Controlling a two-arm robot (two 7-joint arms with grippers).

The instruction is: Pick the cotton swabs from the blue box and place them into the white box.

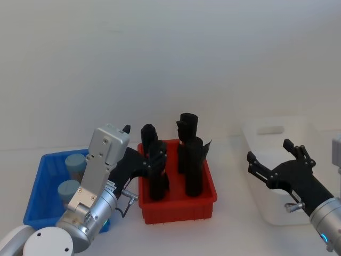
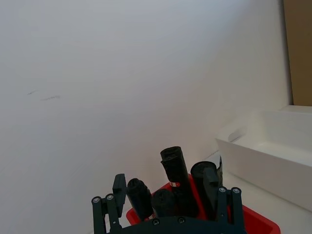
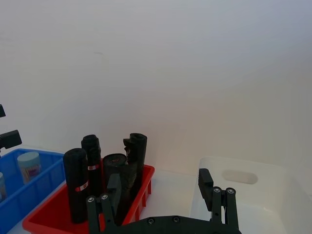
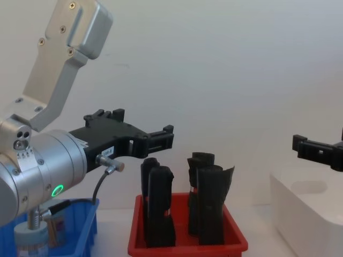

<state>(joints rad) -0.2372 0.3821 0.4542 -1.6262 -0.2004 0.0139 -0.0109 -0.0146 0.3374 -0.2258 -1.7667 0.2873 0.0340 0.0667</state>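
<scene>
The blue box (image 1: 38, 188) sits at the front left and holds two cotton swabs jars, one farther back (image 1: 75, 163) and one nearer (image 1: 67, 190). Both jars (image 3: 29, 165) also show in the right wrist view, and one (image 4: 32, 242) sits low in the chest view. My left gripper (image 1: 151, 161) hangs open and empty, raised over the red bin's left edge, right of the blue box. The white box (image 1: 277, 129) stands at the right. My right gripper (image 1: 269, 150) is open and empty in the air at that box's left wall.
A red bin (image 1: 178, 206) with several tall black rolled packs (image 1: 193, 165) stands between the two boxes, just beyond my left fingers (image 2: 119, 187). A plain white wall rises close behind everything. Bare table lies in front of the red bin.
</scene>
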